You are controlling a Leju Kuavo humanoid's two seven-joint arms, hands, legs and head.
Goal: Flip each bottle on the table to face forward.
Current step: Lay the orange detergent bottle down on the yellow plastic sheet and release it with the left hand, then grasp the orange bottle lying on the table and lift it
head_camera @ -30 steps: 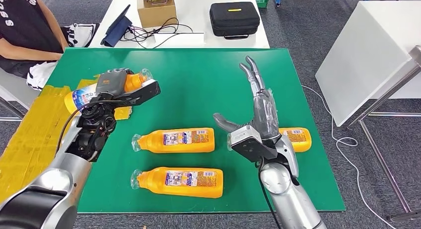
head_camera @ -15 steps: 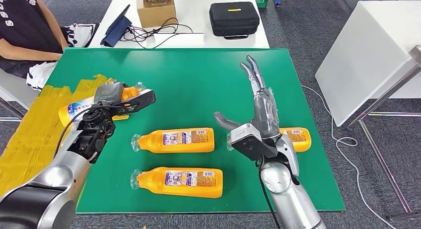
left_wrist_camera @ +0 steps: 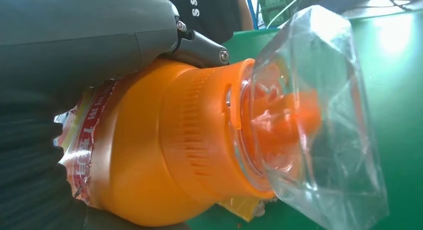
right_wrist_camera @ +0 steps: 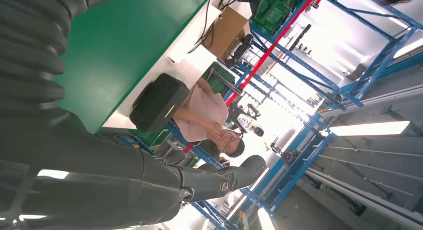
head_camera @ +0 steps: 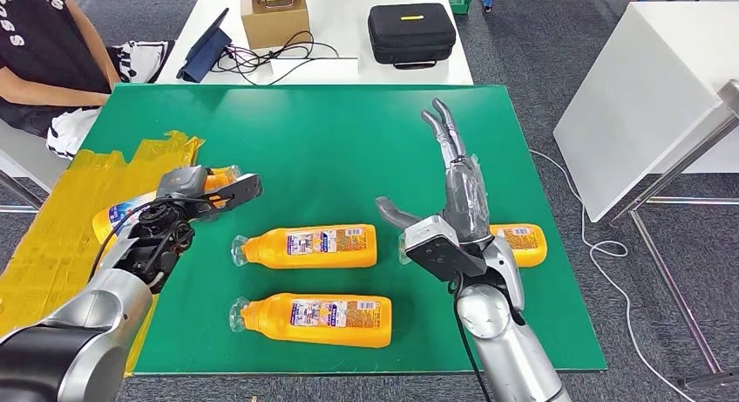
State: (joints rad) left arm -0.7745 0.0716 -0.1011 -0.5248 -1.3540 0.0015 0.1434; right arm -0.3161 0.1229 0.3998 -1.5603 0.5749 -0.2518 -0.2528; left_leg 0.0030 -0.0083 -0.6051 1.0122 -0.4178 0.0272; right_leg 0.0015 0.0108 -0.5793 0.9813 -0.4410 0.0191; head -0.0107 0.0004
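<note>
My left hand [head_camera: 187,197] grips an orange bottle [head_camera: 122,212] at the table's left side, low over the yellow tape. The left wrist view shows that bottle's orange shoulder [left_wrist_camera: 169,150] and clear-wrapped cap [left_wrist_camera: 309,120] close up, with my left hand [left_wrist_camera: 80,45] wrapped around it. Two more orange bottles lie label-up in the middle: one [head_camera: 307,246] farther back, one [head_camera: 315,319] nearer the front edge. A fourth bottle [head_camera: 523,242] lies on the right, partly hidden behind my right hand [head_camera: 457,188], which is raised with its fingers stretched out and holds nothing.
The green table [head_camera: 331,140] has yellow tape [head_camera: 52,245] along its left edge. A person [head_camera: 44,53] sits at the far left. Behind stands a white table with a black case [head_camera: 411,33], a cardboard box [head_camera: 274,20] and cables. A white cabinet [head_camera: 645,88] stands on the right.
My left hand has carried its bottle down and toward the left front, from above the table to low over the yellow tape. The right hand has stayed in place.
</note>
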